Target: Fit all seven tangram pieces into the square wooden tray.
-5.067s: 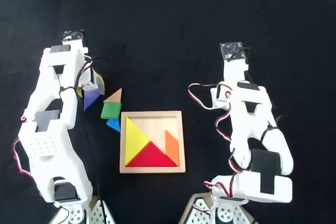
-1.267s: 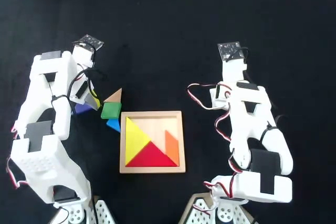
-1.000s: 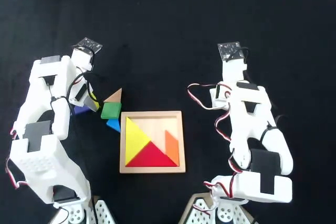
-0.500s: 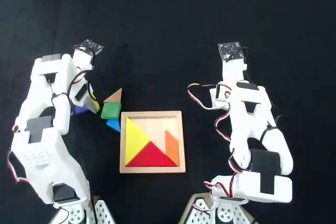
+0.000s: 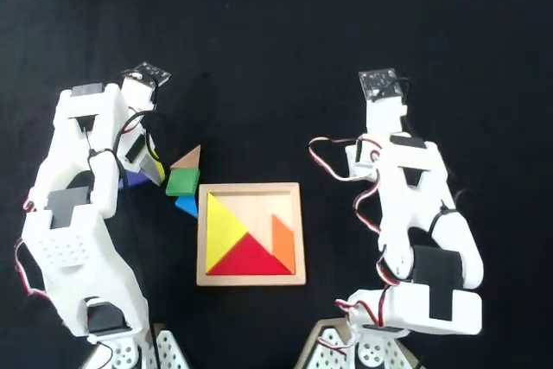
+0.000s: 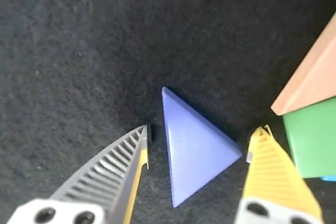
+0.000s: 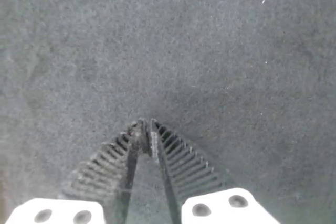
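Your left gripper (image 6: 202, 130) stands open astride the purple triangle (image 6: 194, 153) toward the table's (image 5: 285, 58) left edge, right gripper (image 7: 143, 127) pinched shut on nothing, and the tray (image 5: 251, 187) holds the yellow triangle (image 5: 223, 226), red triangle (image 5: 251, 257) and orange piece (image 5: 282, 244), so I'd call it three in, four to go: purple, tan triangle (image 5: 187, 160), green square (image 5: 182, 182), blue piece (image 5: 187, 205).

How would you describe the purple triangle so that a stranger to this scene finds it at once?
Find the square wooden tray; loose pieces lie beside its far left corner. The purple triangle is the one farthest from the tray, between the open jaws of the left gripper. Its neighbours are a green square, a tan triangle and a bright blue piece.
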Controlling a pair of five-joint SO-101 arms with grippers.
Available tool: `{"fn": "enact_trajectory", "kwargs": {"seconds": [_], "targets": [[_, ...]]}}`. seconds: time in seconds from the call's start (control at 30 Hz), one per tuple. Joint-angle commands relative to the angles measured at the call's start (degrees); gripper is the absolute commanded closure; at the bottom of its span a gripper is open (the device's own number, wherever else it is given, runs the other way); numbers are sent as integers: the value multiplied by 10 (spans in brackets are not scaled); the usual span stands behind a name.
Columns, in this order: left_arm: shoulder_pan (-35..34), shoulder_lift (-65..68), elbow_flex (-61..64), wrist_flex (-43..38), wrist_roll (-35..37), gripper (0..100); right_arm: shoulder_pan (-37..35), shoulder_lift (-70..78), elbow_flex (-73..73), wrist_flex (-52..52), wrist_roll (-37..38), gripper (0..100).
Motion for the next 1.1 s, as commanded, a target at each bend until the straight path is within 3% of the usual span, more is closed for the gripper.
{"fn": "enact_trajectory", "kwargs": {"seconds": [0.0, 0.53, 0.63, 0.73, 0.8, 0.9, 1.07], "targets": [[16, 1, -27, 0, 6, 728, -6, 0, -22, -2, 4, 987], [18, -1, -25, 4, 4, 906, -6, 0, -22, -2, 4, 987], [15, -5, -30, 4, 4, 879, -6, 0, -22, -2, 4, 987], [9, -15, -36, 9, 0, 759, -6, 0, -22, -2, 4, 987], [3, -32, -50, 34, -49, 709, -6, 0, -22, -2, 4, 987], [-10, -61, -67, 73, -170, 726, -6, 0, -22, -2, 4, 987], [-36, -80, -72, 81, -223, 725, -6, 0, -22, -2, 4, 987]]}}
